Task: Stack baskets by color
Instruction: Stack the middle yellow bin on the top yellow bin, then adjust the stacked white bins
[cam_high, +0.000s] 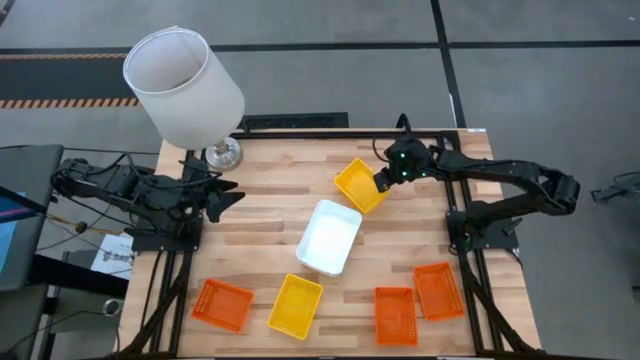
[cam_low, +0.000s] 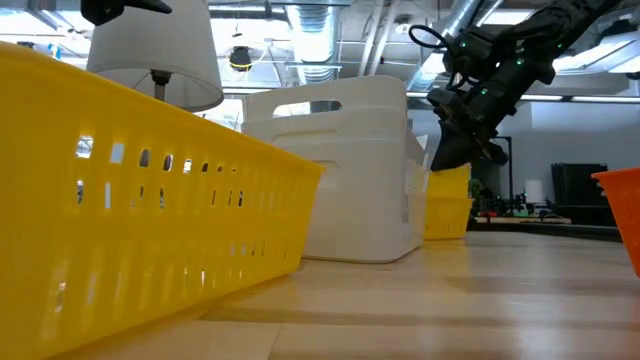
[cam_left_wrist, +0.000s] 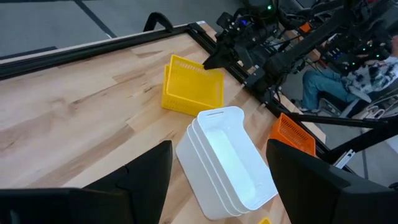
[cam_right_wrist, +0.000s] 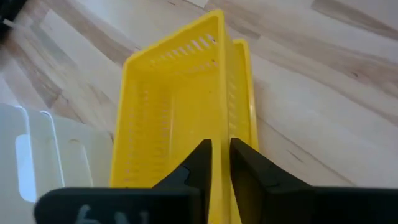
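Right gripper sits at the far-right edge of the yellow basket stack near the back of the wooden table. From the right wrist camera I see two yellow baskets nested, the inner one tilted up against the outer; my two dark fingers straddle the inner basket's rim with only a narrow gap between them. I read this as a light pinch on the rim; I cannot tell how firmly the pads bear on the plastic.

Left gripper waits over the left side of the table beside the lamp base, fingers spread wide, nothing between them.

White basket stack lies mid-table, just in front of the yellow pair and apart from it. The left wrist view shows three nested rims.

Front row, left to right in the overhead view: an orange basket, a single yellow basket, then two more orange baskets and side by side, close together. All four lie flat, unstacked.

Large white lampshade stands tilted at the back-left corner.

Low camera: the single yellow basket fills the foreground, white stack behind it.
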